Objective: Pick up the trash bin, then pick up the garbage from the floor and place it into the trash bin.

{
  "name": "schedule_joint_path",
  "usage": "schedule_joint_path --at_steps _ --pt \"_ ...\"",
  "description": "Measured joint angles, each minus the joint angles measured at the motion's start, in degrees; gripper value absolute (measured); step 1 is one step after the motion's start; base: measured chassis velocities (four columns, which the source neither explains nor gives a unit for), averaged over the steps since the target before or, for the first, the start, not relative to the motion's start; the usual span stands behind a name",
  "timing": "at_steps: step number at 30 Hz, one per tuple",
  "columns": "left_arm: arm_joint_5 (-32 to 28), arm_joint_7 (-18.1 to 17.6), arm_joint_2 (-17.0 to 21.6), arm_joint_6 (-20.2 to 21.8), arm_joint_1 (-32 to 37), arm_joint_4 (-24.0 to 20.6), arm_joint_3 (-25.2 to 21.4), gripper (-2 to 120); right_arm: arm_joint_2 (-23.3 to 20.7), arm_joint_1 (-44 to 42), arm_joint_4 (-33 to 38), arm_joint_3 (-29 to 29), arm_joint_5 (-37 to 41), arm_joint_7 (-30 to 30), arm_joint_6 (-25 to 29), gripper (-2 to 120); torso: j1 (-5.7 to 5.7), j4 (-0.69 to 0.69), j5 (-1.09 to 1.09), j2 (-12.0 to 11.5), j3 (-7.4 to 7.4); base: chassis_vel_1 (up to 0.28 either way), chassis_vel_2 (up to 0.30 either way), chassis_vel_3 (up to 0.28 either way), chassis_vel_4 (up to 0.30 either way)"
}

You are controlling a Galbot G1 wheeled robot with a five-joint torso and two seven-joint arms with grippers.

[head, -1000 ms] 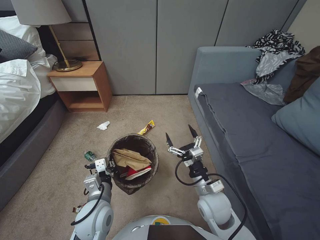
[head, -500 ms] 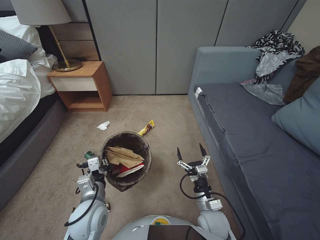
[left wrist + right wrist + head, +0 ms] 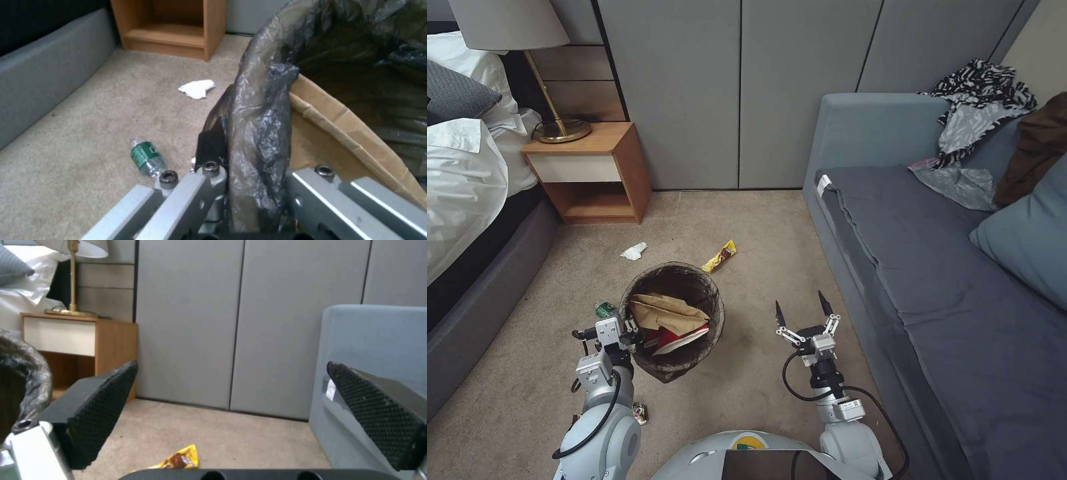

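The left pincer (image 3: 627, 331) is closed on the bagged rim of the trash bin (image 3: 672, 320), which already holds a paper bag (image 3: 668, 312) and a red wrapper (image 3: 684, 338). Left on the floor near the bin are a yellow packet (image 3: 720, 256), a white tissue (image 3: 634, 251) and a green bottle (image 3: 146, 159). The right pincer (image 3: 804, 311) is wide open and empty beside the bin. The left wrist view shows most of the bottle; in the head view it is half hidden.
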Motion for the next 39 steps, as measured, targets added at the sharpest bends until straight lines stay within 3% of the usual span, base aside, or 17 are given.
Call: schedule_joint_path --at_steps 13,39 --pt "0.8 0.0 -0.4 -0.1 -0.1 0.2 0.5 3 0.4 0.4 -0.5 0.0 0.2 -0.6 0.1 100 0.00 0.00 0.00 0.0 0.00 -0.010 0.013 0.010 -0.015" --pt "0.8 0.1 -0.4 -0.1 -0.4 0.7 0.6 3 0.5 0.5 -0.6 0.0 0.2 -1.1 0.1 100 0.00 0.00 0.01 0.0 0.01 -0.109 0.110 0.112 -0.106"
